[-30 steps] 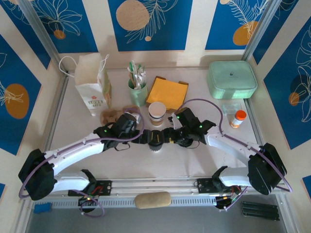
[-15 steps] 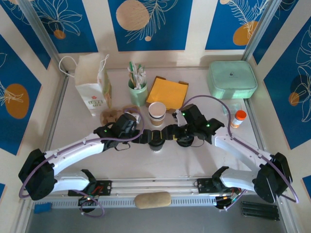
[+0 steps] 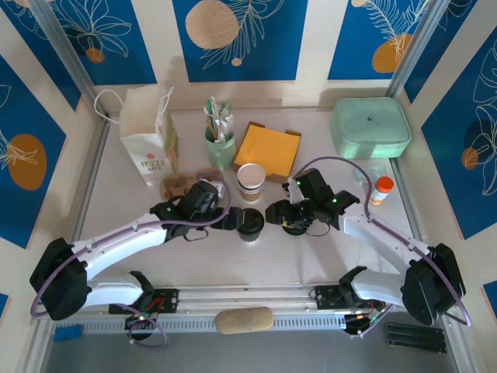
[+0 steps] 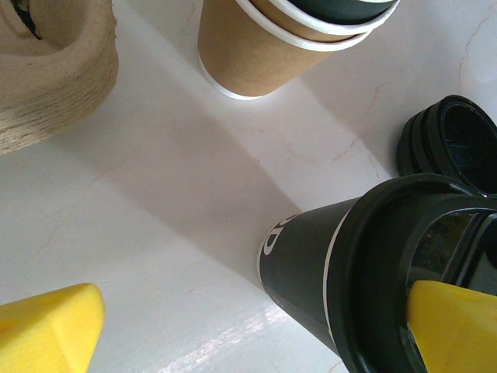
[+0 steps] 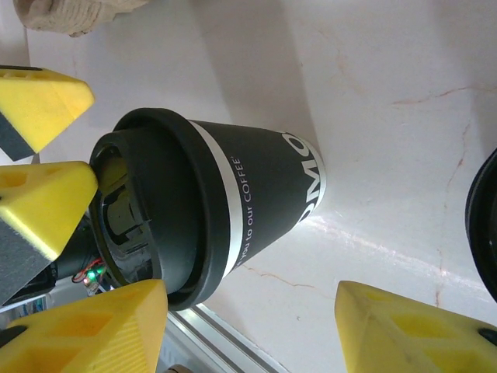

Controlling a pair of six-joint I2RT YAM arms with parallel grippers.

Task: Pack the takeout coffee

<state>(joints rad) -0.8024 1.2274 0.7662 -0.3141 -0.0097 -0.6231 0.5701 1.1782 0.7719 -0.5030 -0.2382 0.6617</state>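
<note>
Far on our left stands the paper bag. Next, our left gripper hangs wide open by a black cup with its lid on; maybe one finger touches that lid. Just behind stands the takeout coffee, brown, with no lid yet. Spare black lids lie close by. Our right gripper is open and empty. We think this is the lid step, and the black cup already has its lid.

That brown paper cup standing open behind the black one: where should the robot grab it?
Probably the side wall of the brown paper cup, just below the rim, coming in level from the right. It stands upright and open; the black cup blocks the near side, and the green utensil cup crowds the left.
</note>
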